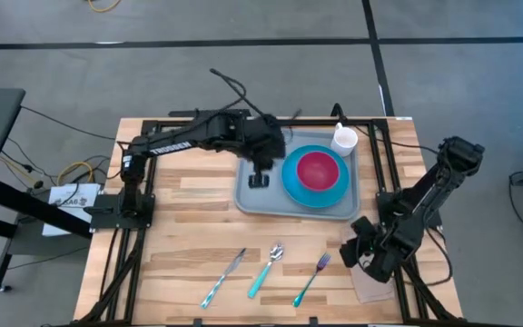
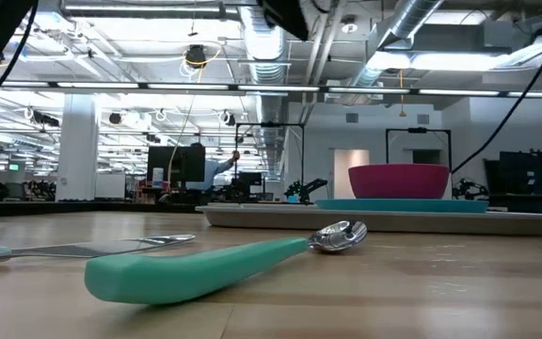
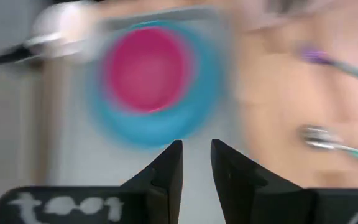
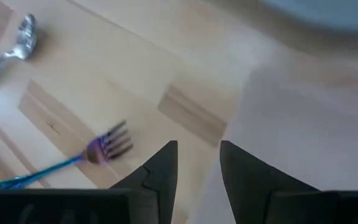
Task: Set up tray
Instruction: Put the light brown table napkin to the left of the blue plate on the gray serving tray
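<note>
Nearest us: teal-handled spoon point(image 2: 224, 264), steel bowl, on the slatted wooden tabletop point(image 1: 189, 241). Beyond we list the tray point(image 1: 252, 202), flat grey-blue plastic, rounded corners, carrying a blue plate point(image 1: 291, 186) and seemingly glossy pink bowl point(image 1: 317, 169). Left hand point(image 1: 259, 179) hovers over the tray, slightly parted; right hand point(image 1: 363, 257) released above a tan napkin point(image 1: 375, 282).

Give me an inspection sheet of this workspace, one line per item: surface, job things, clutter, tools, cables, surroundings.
Surface: wooden table on a black frame.
Job's things: grey-blue tray at the far side, carrying a blue plate with a pink bowl on it; a white cup at the tray's far right corner; knife, spoon and fork in a row at the near edge; tan napkin under the right arm.
Clutter: none on the table.
Grippers: left tool over the tray's left part, empty; right tool over the napkin, empty; both show a narrow gap.
Cables: loose leads left of the table, on the floor.
Surroundings: open hall with ceiling ducts; a person far behind.
</note>
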Robot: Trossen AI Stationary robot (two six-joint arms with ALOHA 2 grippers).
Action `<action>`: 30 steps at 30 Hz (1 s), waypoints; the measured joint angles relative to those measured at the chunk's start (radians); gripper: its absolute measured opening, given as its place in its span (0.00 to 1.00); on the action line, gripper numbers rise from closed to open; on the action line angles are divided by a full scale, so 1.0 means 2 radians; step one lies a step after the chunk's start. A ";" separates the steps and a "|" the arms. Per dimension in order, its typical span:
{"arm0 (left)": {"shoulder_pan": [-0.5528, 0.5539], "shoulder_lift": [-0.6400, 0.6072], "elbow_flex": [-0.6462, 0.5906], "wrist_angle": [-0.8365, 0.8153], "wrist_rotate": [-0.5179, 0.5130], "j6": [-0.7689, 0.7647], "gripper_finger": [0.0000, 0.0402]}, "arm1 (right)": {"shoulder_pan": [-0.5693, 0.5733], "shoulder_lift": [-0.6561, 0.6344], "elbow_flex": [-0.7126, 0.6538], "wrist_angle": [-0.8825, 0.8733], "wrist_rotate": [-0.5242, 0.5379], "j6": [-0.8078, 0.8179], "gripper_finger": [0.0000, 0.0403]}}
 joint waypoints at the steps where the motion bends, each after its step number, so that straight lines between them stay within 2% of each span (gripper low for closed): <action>1: 0.000 0.001 -0.013 0.010 0.037 0.013 0.18 | 0.005 0.007 0.008 -0.009 -0.002 0.011 0.28; 6: -0.005 0.000 -0.113 0.113 0.196 0.074 0.18 | 0.029 0.039 0.054 -0.076 -0.001 0.068 0.28; 8: -0.011 0.000 -0.158 0.155 0.229 0.086 0.18 | 0.037 0.051 0.069 -0.102 -0.001 0.090 0.28; 10: -0.019 0.000 -0.198 0.198 0.230 0.081 0.18 | 0.042 0.060 0.077 -0.113 -0.002 0.102 0.28; 14: -0.033 0.001 -0.246 0.244 0.168 0.035 0.18 | 0.043 0.069 0.078 -0.117 -0.010 0.101 0.28; 19: -0.046 0.000 -0.249 0.242 0.042 -0.051 0.18 | 0.029 0.070 0.078 -0.120 -0.077 0.101 0.28; 26: -0.049 -0.022 -0.190 0.110 -0.121 -0.078 0.18 | 0.009 0.080 0.078 -0.096 -0.110 0.100 0.28; 30: -0.048 -0.051 -0.177 0.071 -0.177 -0.078 0.18 | -0.004 0.081 0.078 -0.096 -0.113 0.096 0.28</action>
